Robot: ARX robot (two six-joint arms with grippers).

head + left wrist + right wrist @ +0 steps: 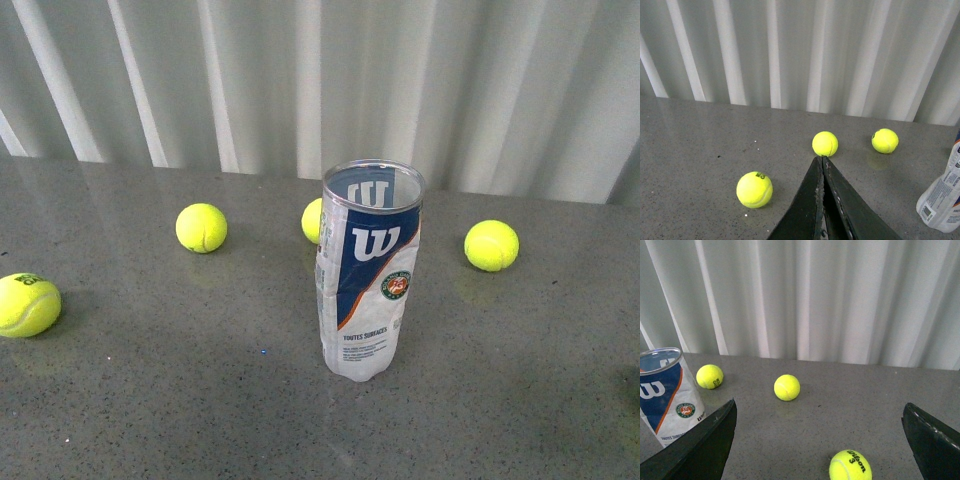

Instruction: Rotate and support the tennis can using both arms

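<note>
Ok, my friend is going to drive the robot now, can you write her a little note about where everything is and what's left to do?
Left gripper: shut, holding nothing, up over the table.
Right gripper: open wide, empty.
Tennis can: standing upright in the middle of the table, open top, nothing inside that shows. Neither gripper touches it.
Tennis balls: four lie loose around the can in the front view, the far-left ball, one behind it, one partly hidden behind the can, and one to the right.
Done: nothing yet.
Left: bring both grippers to the can, then rotate and support it.
</note>
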